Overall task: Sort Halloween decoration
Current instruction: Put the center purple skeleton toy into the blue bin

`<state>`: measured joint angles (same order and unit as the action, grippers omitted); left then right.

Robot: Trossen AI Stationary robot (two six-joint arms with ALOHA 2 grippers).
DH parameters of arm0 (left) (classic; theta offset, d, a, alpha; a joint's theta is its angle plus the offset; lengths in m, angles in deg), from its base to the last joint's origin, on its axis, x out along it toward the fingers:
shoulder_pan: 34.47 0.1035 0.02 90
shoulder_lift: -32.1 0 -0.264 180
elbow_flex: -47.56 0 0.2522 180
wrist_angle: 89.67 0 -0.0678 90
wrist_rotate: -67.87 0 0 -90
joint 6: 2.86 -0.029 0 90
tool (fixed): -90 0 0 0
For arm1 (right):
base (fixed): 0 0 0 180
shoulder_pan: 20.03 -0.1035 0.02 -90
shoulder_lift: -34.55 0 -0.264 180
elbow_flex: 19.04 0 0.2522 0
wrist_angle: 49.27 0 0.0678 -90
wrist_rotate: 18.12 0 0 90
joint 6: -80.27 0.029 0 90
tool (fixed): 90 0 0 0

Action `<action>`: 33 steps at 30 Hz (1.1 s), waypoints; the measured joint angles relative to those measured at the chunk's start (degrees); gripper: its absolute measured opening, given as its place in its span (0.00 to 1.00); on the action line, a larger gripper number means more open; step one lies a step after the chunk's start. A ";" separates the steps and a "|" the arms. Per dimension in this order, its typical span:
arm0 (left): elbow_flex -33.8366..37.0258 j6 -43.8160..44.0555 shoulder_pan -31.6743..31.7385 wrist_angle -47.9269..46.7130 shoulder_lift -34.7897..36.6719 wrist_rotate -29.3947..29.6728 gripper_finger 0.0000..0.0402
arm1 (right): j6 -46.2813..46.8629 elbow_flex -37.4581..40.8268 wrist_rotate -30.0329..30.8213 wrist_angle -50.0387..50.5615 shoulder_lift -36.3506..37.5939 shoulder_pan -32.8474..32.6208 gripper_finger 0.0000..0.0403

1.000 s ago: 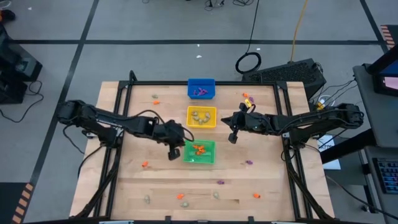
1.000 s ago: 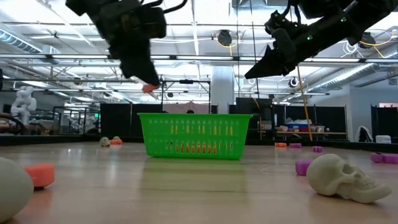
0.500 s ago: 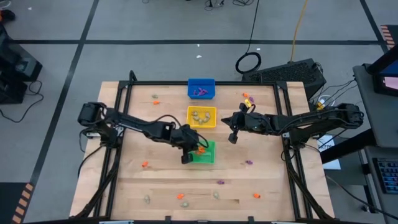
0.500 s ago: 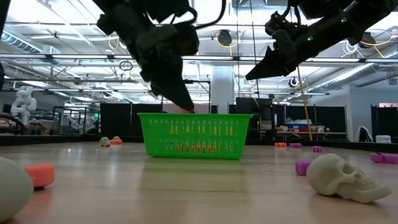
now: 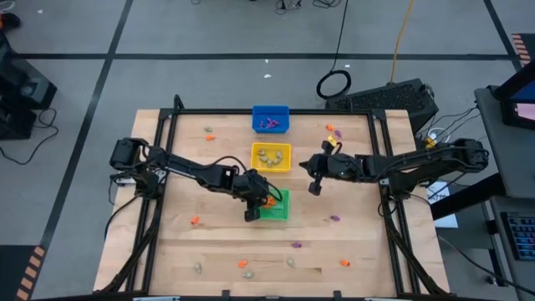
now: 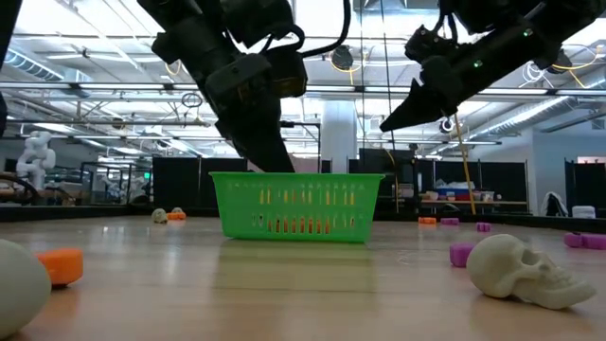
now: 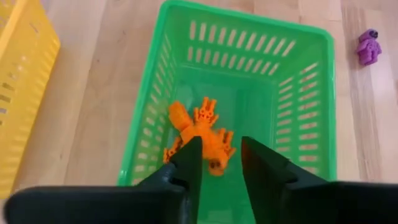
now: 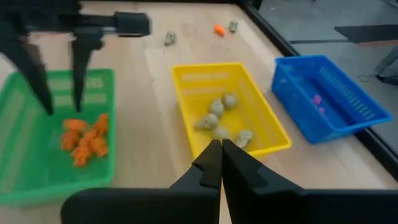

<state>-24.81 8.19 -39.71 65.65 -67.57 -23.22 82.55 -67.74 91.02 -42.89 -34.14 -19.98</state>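
Observation:
My left gripper (image 7: 221, 163) stands open over the green bin (image 7: 311, 93), its fingers slanting down just inside the bin's left wall. A heap of orange Halloween trinkets (image 7: 199, 134) lies on the bin's floor below and beyond the fingertips, and nothing is between them. The right wrist view shows the same two fingers (image 8: 79, 68) apart above the orange heap (image 8: 84, 140). My right gripper (image 8: 217, 152) is shut and empty, hovering right of the yellow bin (image 5: 271, 157), which holds pale skulls (image 8: 217, 121).
The blue bin (image 5: 270, 119) with purple trinkets stands at the far edge. Loose trinkets lie about the table: orange (image 5: 195, 221), purple (image 5: 334, 217), and a row near the front edge (image 5: 290, 261). Close to the low camera lie a pale skull (image 6: 519, 270) and an orange piece (image 6: 59, 265).
My left gripper has gone toward the table's right edge and down, from beside the green bin to over its left wall. The orange trinket that showed at its fingertips a second ago no longer shows there. My right arm has just begun to move, its gripper dipping slightly.

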 joint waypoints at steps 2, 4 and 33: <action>0.00 -0.09 0.00 -0.06 0.29 0.00 0.29 | -0.09 0.00 -0.14 0.66 0.00 -0.96 0.00; 0.02 -0.80 -0.16 0.22 0.97 0.21 0.29 | -0.01 0.00 -0.18 3.01 0.31 -1.98 0.00; 19.03 -5.39 -3.80 34.63 16.61 8.90 0.02 | 63.97 -6.75 4.63 51.58 -9.89 3.31 0.42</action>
<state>-5.78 2.80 -43.51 100.27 -50.96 -14.32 146.52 -74.49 95.65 8.69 -44.03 -16.67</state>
